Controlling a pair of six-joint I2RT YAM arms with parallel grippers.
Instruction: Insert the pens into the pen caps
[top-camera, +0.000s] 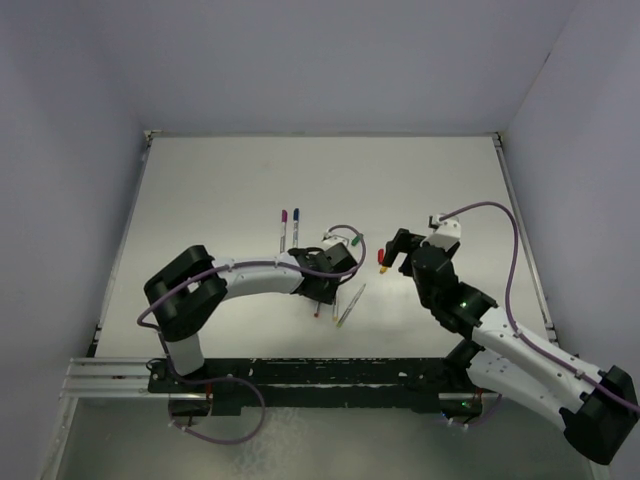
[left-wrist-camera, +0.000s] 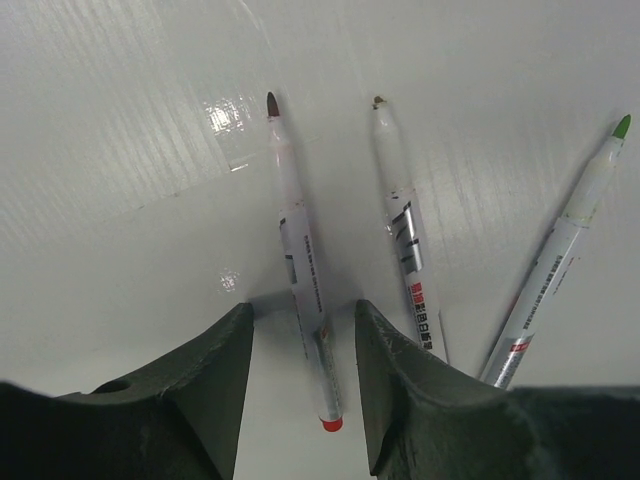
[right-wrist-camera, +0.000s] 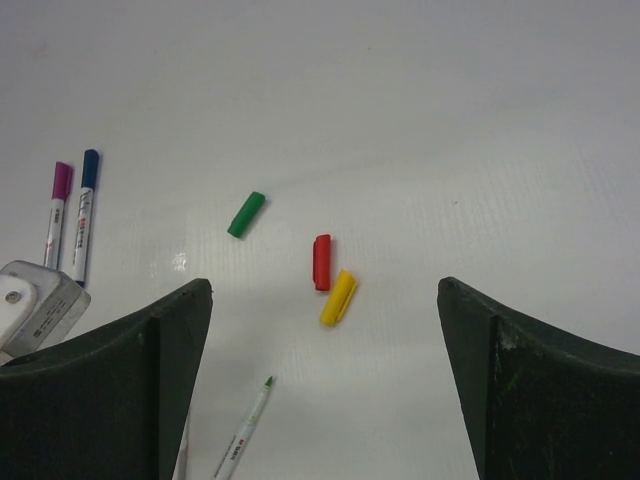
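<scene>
My left end effector (left-wrist-camera: 303, 320) is open, its two fingers (left-wrist-camera: 205, 390) low over the counter (top-camera: 220, 180) and straddling the rear half of the red pen (left-wrist-camera: 300, 250), which lies flat with its bare tip pointing away from me; I see no contact with the barrel yet. Just beside it lies a middle pen (left-wrist-camera: 405, 220), whose tip colour I cannot make out, and further right the green pen (left-wrist-camera: 560, 270), both uncapped. My right end effector (right-wrist-camera: 325, 288) is open wide and holds nothing, hanging above the loose caps: the green cap (right-wrist-camera: 246, 214) apart to the left, the red cap (right-wrist-camera: 321, 262) and the yellow cap (right-wrist-camera: 338, 298) just beside each other, perhaps touching. The purple pen (right-wrist-camera: 57, 210) and blue pen (right-wrist-camera: 84, 210) lie side by side, capped, so I judge three pairs remain. The pens look light, stiff and smooth, round enough to roll or twist if pinched off-centre, so I would take the red one across the barrel behind the printed label, leaving the tip end free. The caps are small, hard and slick; I would pinch one across its sides near the closed end, mouth clear, since a skewed grip could flick it away.
</scene>
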